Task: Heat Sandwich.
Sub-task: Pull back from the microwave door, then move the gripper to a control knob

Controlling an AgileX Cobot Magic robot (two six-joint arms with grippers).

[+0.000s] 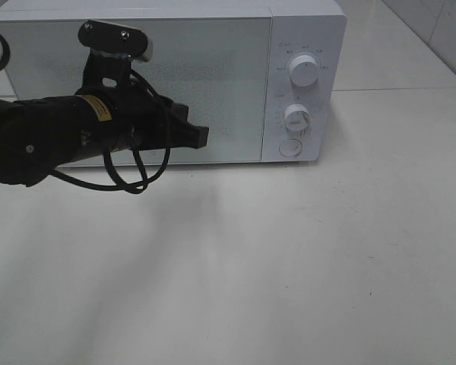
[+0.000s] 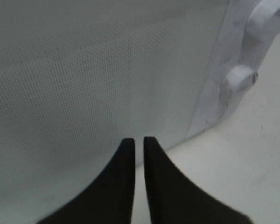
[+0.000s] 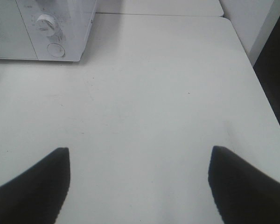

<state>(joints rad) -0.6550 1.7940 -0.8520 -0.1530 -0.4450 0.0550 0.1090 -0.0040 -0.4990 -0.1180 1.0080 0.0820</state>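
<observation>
White microwave oven (image 1: 213,76), frosted door shut, at the back of the pale bench (image 1: 304,266). Two round white dials (image 1: 304,71) and a round button (image 1: 289,147) stacked down the control panel on its right side. Black left end effector (image 1: 201,135) held level in front of the lower part of the door, tips aimed toward the control panel. Its fingers (image 2: 126,186) nearly together with only a thin slit between, clamped on nothing; contact with the door impossible to tell. Black right end effector (image 3: 140,186) above the bench, off to the oven's control-panel side, tips wide apart, nothing between. Small white-bread sandwich out of sight in every view; whereabouts impossible to tell.
</observation>
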